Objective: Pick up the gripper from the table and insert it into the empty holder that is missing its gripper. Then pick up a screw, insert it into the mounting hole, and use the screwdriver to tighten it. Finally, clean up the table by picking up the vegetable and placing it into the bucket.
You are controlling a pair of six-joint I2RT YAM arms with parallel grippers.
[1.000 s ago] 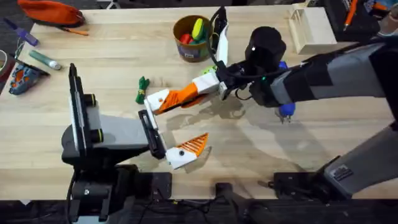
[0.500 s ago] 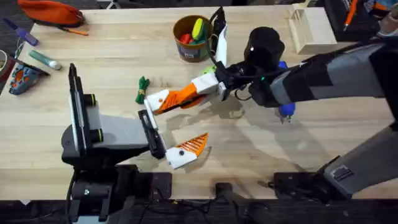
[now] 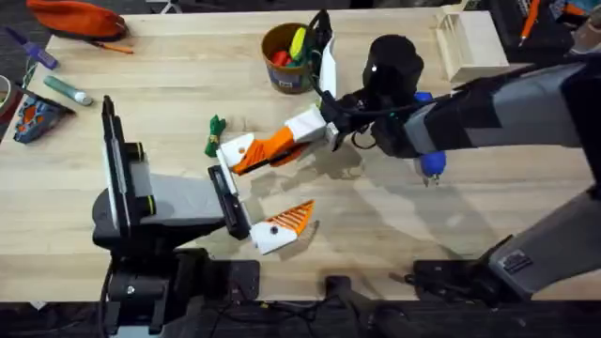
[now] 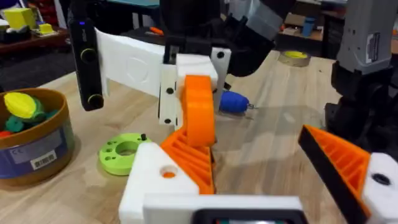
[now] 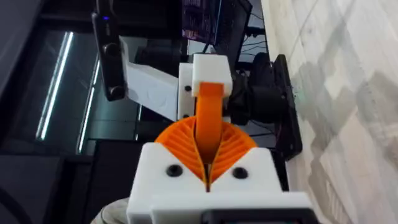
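My right gripper (image 3: 315, 128) (image 5: 208, 158) is shut on the orange ribbed gripper (image 3: 274, 145) (image 4: 199, 118) (image 5: 210, 115). The pad's other end sits against the white holder (image 3: 235, 151) (image 4: 154, 182) (image 5: 211, 70), which is the far finger of my left gripper (image 3: 280, 186). That left gripper is open wide, and its near finger (image 3: 280, 227) (image 4: 348, 168) carries its own orange pad. Just left of the holder lies the green vegetable (image 3: 215, 134). The mustard bucket (image 3: 289, 58) (image 4: 31, 143) stands at the back. The blue screwdriver (image 3: 428, 165) (image 4: 233, 101) lies partly under my right arm.
A flat green ring disc (image 4: 124, 152) lies between the bucket and the grippers. A pale box (image 3: 470, 42) stands at the back right. An orange pouch (image 3: 80, 19) and a marker (image 3: 66, 90) lie at the back left. Bare wood stretches along the front right.
My right gripper has shifted slightly toward the front of the table with the orange pad, tilting it a little. The left arm has not moved.
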